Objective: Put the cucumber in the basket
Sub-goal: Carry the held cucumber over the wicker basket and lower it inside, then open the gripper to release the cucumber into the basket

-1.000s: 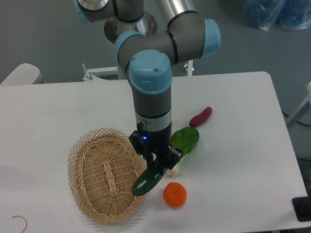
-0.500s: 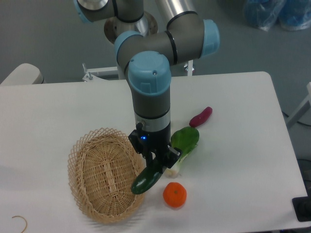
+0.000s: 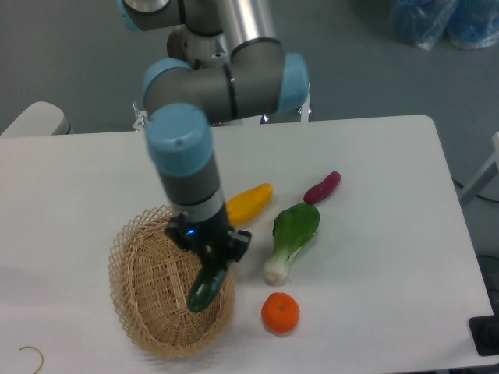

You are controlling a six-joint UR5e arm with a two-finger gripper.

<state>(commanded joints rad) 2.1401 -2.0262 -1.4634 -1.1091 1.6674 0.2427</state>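
The dark green cucumber [image 3: 204,289] hangs tilted in my gripper [image 3: 211,259], which is shut on its upper end. It is held over the right half of the tan wicker basket [image 3: 143,273]. Whether it touches the basket floor I cannot tell. The basket sits at the front left of the white table and holds nothing else that I can see.
A yellow vegetable [image 3: 249,202] lies just right of the basket's far rim. A bok choy [image 3: 292,238], a dark red vegetable [image 3: 322,188] and an orange [image 3: 280,312] lie to the right. A thin hook [image 3: 31,357] lies at the front left.
My arm has swung left, carrying the cucumber from the basket's right rim to over its inside. The yellow vegetable, hidden behind the arm before, now shows.
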